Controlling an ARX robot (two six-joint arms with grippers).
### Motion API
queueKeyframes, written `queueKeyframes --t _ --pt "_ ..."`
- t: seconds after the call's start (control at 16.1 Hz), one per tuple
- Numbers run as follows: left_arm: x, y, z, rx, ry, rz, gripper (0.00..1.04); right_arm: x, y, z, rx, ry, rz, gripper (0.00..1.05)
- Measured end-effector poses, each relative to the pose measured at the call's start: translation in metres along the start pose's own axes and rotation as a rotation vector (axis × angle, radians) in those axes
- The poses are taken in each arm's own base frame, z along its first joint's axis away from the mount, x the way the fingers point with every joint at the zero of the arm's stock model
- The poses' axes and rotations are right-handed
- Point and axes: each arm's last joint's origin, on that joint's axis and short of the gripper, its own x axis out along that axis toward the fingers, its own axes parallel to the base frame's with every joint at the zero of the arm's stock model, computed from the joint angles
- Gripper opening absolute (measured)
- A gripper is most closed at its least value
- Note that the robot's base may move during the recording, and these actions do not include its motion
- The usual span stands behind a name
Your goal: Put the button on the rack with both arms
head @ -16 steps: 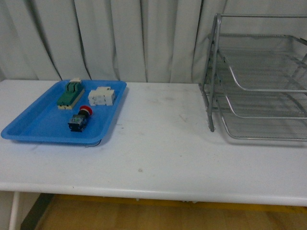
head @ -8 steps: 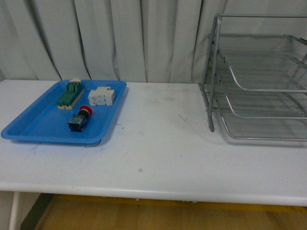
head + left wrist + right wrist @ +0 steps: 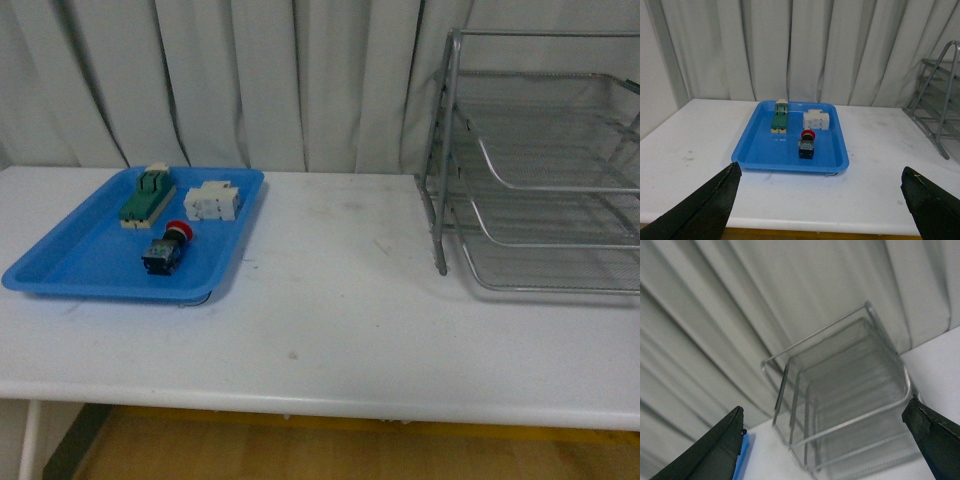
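Button [image 3: 167, 248] lay toward the front edge of the blue tray [image 3: 80, 262]. Judged light, rigid, cap slick: grip the blocky body. Left gripper [image 3: 820, 170] and right gripper [image 3: 823, 407] both spread wide, empty.

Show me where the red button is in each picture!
Front view: the button lies in the blue tray, left of centre.
Left wrist view: the button sits mid-picture, in the blue tray.
Right wrist view: not in it.
Shared landmark: the rack, in all three.
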Motion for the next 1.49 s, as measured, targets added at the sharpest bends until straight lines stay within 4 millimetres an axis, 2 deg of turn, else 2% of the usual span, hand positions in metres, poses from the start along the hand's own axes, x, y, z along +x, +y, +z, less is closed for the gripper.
queueKeyframes --t 0.06,0.19,0.25,0.31,0.37,0.44,0.62,0.75,0.87,1.12,1.49 --pt "0.0 0.0 0.0 0.0 0.0 0.0 0.98 0.02 -0.01 0.006 0.022 -0.034 -0.031 0.98" --pt "0.0 0.0 0.0 0.0 0.0 0.0 0.98 0.073 -0.05 0.009 0.178 -0.038 -0.113 0.98" --pt "0.0 0.0 0.0 0.0 0.0 0.0 0.98 0.099 -0.084 -0.016 0.434 0.015 -0.066 0.98" --pt "0.0 0.0 0.0 0.0 0.0 0.0 0.98 0.101 -0.086 -0.03 0.617 -0.013 0.015 0.98" --pt "0.0 0.0 0.0 0.0 0.0 0.0 0.98 0.102 -0.088 -0.045 0.765 0.008 -0.01 0.98" --pt "0.0 0.0 0.0 0.0 0.0 0.0 0.98 0.099 -0.095 -0.071 0.925 0.057 -0.088 0.98" --pt "0.0 0.0 0.0 0.0 0.0 0.0 0.98 0.094 -0.1 -0.121 1.168 0.145 -0.249 0.98" --pt "0.0 0.0 0.0 0.0 0.0 0.0 0.98 0.104 -0.094 -0.138 1.227 0.178 -0.254 0.98" --pt "0.0 0.0 0.0 0.0 0.0 0.0 0.98 0.111 -0.094 -0.146 1.239 0.198 -0.256 0.98" --pt "0.0 0.0 0.0 0.0 0.0 0.0 0.98 0.116 -0.094 -0.151 1.239 0.211 -0.256 0.98" --pt "0.0 0.0 0.0 0.0 0.0 0.0 0.98 0.138 -0.091 -0.158 1.201 0.24 -0.196 0.98"
